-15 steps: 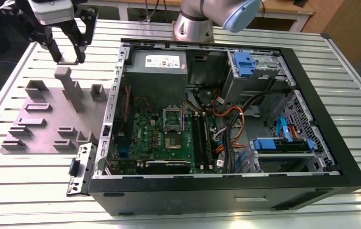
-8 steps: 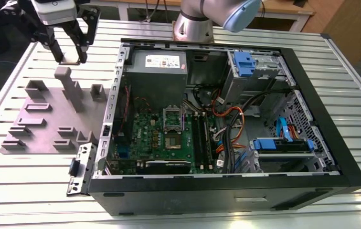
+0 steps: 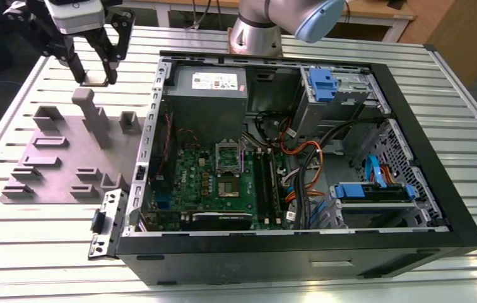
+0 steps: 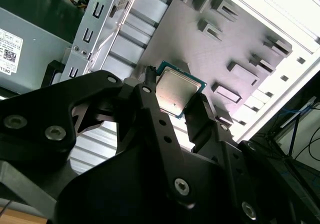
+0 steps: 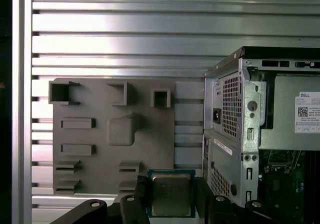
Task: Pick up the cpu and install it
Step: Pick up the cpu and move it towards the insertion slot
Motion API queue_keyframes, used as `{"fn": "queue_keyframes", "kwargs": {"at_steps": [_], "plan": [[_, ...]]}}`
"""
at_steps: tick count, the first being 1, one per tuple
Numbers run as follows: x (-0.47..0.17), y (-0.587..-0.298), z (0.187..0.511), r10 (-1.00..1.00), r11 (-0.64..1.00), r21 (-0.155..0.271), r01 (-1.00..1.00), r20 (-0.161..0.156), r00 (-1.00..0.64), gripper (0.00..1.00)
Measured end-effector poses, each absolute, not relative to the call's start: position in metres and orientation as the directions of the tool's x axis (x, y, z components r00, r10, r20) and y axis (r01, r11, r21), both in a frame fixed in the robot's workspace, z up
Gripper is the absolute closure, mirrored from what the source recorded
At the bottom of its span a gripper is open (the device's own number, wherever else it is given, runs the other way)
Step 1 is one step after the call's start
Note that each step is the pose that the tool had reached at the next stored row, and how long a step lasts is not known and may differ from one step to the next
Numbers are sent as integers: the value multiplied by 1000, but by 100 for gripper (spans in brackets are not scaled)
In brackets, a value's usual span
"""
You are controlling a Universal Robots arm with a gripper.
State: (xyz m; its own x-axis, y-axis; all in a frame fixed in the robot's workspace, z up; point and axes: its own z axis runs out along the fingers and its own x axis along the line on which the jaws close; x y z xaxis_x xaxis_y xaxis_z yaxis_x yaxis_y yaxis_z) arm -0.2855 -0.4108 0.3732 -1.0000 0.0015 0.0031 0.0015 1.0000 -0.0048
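Your gripper [image 3: 96,78] is clamped on the cpu [image 4: 178,90], pinching two opposite edges. It holds the chip above the far end of the grey fixture plate [image 3: 53,167], on the exterior view's left of the computer case [image 3: 306,259]. Keep the chip level and do not tighten the grip.

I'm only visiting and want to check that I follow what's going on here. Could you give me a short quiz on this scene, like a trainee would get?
1. True or false: the gripper grips the small square chip between its fingers.
2. In the exterior view, where is the gripper? A) inside the computer case; B) to the left of the computer case, by the grey plate; C) to the right of the computer case.
3. Fill in: the computer case has its side ___, so the green board inside can be seen.

Key: 1 true; 2 B; 3 open.
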Motion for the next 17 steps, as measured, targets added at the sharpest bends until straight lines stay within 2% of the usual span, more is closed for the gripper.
{"fn": "queue_keyframes", "kwargs": {"at_steps": [17], "plan": [[-278, -411, 373, 1, 1000, -5, 1, 3, -1000, 53]]}}
